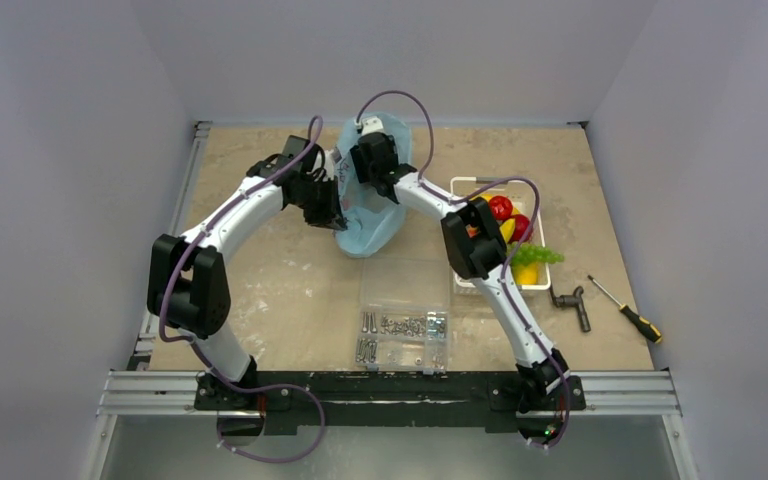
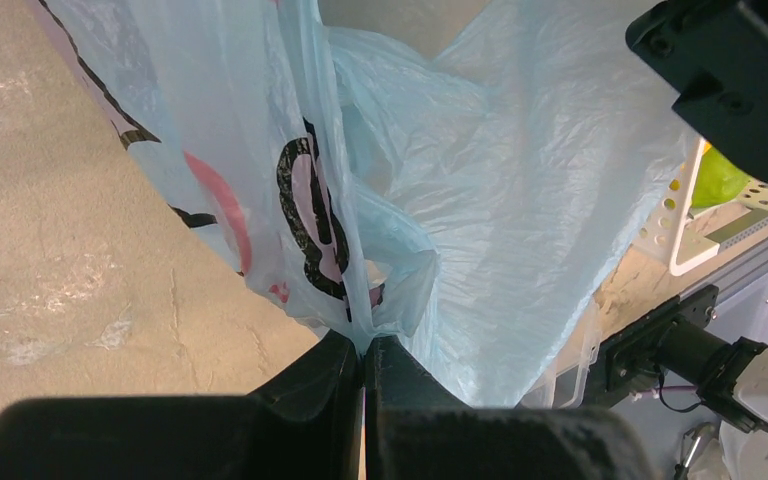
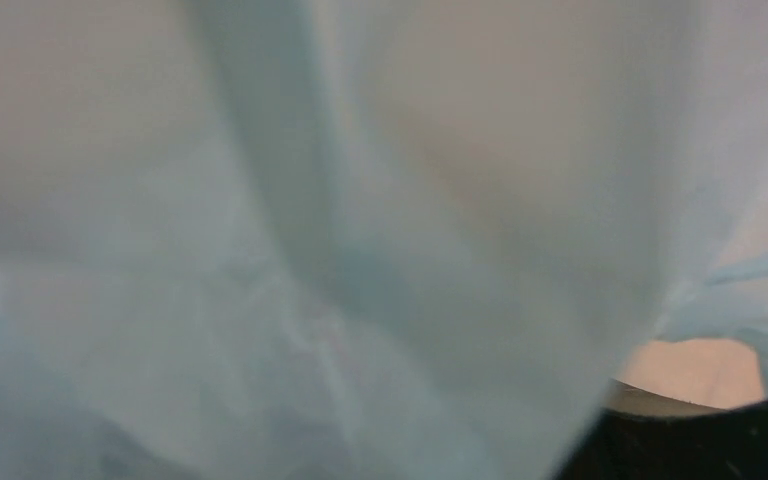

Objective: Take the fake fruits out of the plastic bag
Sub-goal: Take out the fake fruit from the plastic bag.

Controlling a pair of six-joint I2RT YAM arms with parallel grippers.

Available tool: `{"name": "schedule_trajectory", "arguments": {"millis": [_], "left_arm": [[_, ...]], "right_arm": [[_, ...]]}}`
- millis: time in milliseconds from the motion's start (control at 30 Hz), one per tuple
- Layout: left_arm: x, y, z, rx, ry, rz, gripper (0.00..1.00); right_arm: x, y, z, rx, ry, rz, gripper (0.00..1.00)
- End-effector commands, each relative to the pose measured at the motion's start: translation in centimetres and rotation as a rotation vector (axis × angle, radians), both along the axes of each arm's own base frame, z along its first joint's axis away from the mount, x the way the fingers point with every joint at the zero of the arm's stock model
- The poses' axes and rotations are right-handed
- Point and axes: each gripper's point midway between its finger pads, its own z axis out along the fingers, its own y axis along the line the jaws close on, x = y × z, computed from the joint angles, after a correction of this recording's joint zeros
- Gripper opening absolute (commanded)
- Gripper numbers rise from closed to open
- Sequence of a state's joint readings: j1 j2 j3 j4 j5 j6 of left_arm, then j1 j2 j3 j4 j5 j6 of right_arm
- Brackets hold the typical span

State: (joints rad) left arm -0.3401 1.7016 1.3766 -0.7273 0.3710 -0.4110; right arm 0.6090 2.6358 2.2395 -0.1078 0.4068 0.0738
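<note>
The light-blue plastic bag (image 1: 368,222) hangs lifted at the table's middle back. My left gripper (image 1: 332,212) is shut on a bunched edge of the plastic bag (image 2: 520,200), its closed tips (image 2: 365,345) pinching the film by the dark print. My right gripper (image 1: 365,158) is at the bag's top; bag film (image 3: 340,230) fills its view, and only one dark finger (image 3: 705,440) shows. Red (image 1: 500,207), yellow (image 1: 526,273) and green grape (image 1: 536,254) fake fruits lie in the white basket (image 1: 459,189). No fruit shows inside the bag.
A clear compartment box (image 1: 405,300) with silver screws sits at the near centre. A dark tool (image 1: 572,303) and a screwdriver (image 1: 627,311) lie right of the basket. The basket's corner (image 2: 680,225) holds a green fruit (image 2: 717,180).
</note>
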Motion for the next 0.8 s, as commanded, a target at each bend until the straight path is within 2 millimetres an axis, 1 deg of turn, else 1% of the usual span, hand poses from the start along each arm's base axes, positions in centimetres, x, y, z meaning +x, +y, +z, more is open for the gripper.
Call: {"name": "schedule_trajectory", "arguments": {"millis": [0, 67, 100, 133, 233, 267, 300, 333, 367, 467, 533, 567, 600, 633, 700, 767], "left_arm": [[-0.4, -0.3, 0.2, -0.021, 0.016, -0.004, 0.0], [-0.5, -0.4, 0.1, -0.022, 0.02, -0.006, 0.0], [-0.5, -0.3, 0.1, -0.022, 0.02, -0.005, 0.0], [-0.5, -0.3, 0.1, -0.02, 0.02, -0.005, 0.0], [-0.4, -0.1, -0.2, -0.005, 0.022, 0.0, 0.0], [-0.4, 0.0, -0.3, 0.001, 0.026, 0.002, 0.0], [-0.3, 0.0, -0.4, 0.007, 0.03, 0.006, 0.0], [-0.3, 0.1, -0.6, 0.013, 0.033, 0.007, 0.0], [-0.2, 0.1, -0.7, 0.018, 0.034, 0.01, 0.0], [0.1, 0.3, -0.9, 0.029, 0.038, 0.02, 0.0], [0.3, 0.4, -1.0, 0.034, 0.04, 0.029, 0.0], [0.4, 0.6, -1.1, 0.039, 0.042, 0.036, 0.0], [0.5, 0.7, -1.2, 0.046, 0.047, 0.041, 0.0], [0.6, 0.9, -1.3, 0.05, 0.052, 0.047, 0.0], [0.8, 1.1, -1.5, 0.049, 0.06, 0.058, 0.0], [1.1, 1.4, -1.6, 0.047, 0.061, 0.072, 0.0]], "right_arm": [[0.7, -0.3, 3.0, 0.01, -0.035, 0.026, 0.62], [0.8, -0.3, 2.8, 0.005, -0.03, 0.025, 0.61], [0.9, -0.4, 2.7, -0.002, -0.028, 0.02, 0.58], [0.9, -0.6, 2.7, -0.009, -0.028, 0.01, 0.54], [0.4, -0.2, 3.0, 0.014, -0.013, 0.024, 0.4], [0.0, 0.0, 3.2, 0.023, -0.004, 0.027, 0.35], [-0.4, 0.1, 4.0, 0.038, -0.005, 0.028, 0.3], [-1.0, 0.4, 4.7, 0.053, -0.003, 0.033, 0.26], [-1.6, 0.7, 6.3, 0.084, -0.01, 0.042, 0.23], [-3.9, 1.6, 8.4, 0.176, 0.019, 0.07, 0.19], [-5.6, 1.9, 9.5, 0.237, 0.057, 0.077, 0.15], [-6.4, 1.9, 9.8, 0.264, 0.08, 0.077, 0.14], [-7.4, 2.2, 10.6, 0.299, 0.099, 0.082, 0.12], [-8.3, 2.5, 11.0, 0.319, 0.116, 0.094, 0.11], [-10.1, 3.0, 11.1, 0.348, 0.157, 0.121, 0.11], [-11.7, 3.2, 11.0, 0.37, 0.201, 0.134, 0.1]]}}
